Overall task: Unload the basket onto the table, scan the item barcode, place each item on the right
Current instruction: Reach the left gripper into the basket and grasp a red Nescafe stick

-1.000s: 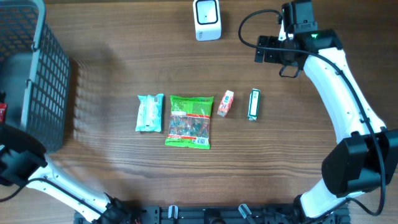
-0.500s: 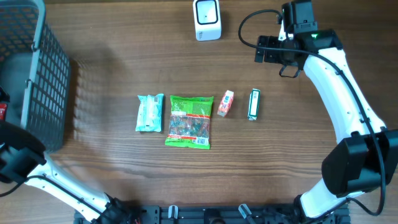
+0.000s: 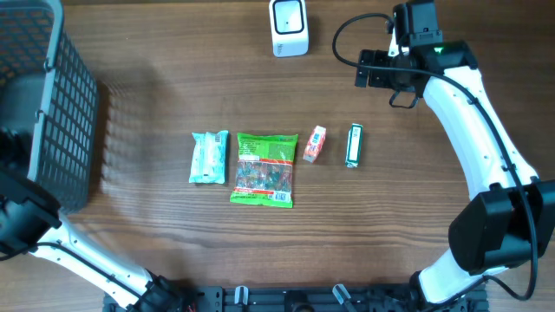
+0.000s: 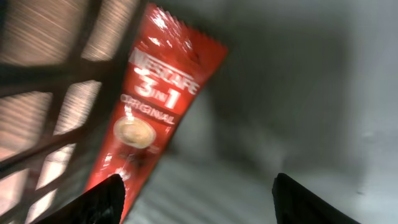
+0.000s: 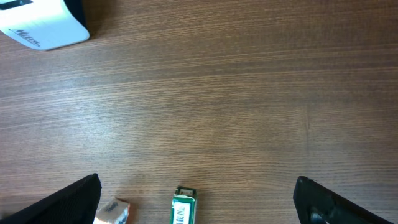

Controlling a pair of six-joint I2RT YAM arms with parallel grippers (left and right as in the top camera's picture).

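Four items are lying in a row at the middle of the wooden table (image 3: 416, 251) in the overhead view: a pale teal packet (image 3: 208, 157), a green bag (image 3: 264, 168), a small orange-and-white box (image 3: 314, 144) and a narrow green pack (image 3: 354, 145). The white scanner (image 3: 288, 27) is standing at the far edge, and the dark mesh basket (image 3: 61, 113) is sitting at the left. My right gripper (image 3: 360, 71) is hovering just right of the scanner, well apart from the row. My left arm (image 3: 22, 221) is reaching in by the basket, and its pincer is hidden there.

Through my left wrist camera, my left gripper (image 4: 199, 205) is hanging inside the basket with its fingers (image 4: 102, 202) spread wide and nothing between them. A red Nescafe 3-in-1 sachet (image 4: 152, 106) is leaning against the mesh wall, its lower end just beside one fingertip; I cannot tell whether they are touching.

Through my right wrist camera, my right gripper (image 5: 199, 208) is standing fully open and gripping nothing. Below it, the green pack (image 5: 182, 208) is showing a barcode beside the small box (image 5: 112, 213), and a corner of the scanner (image 5: 37, 25) is peeking in at top left.
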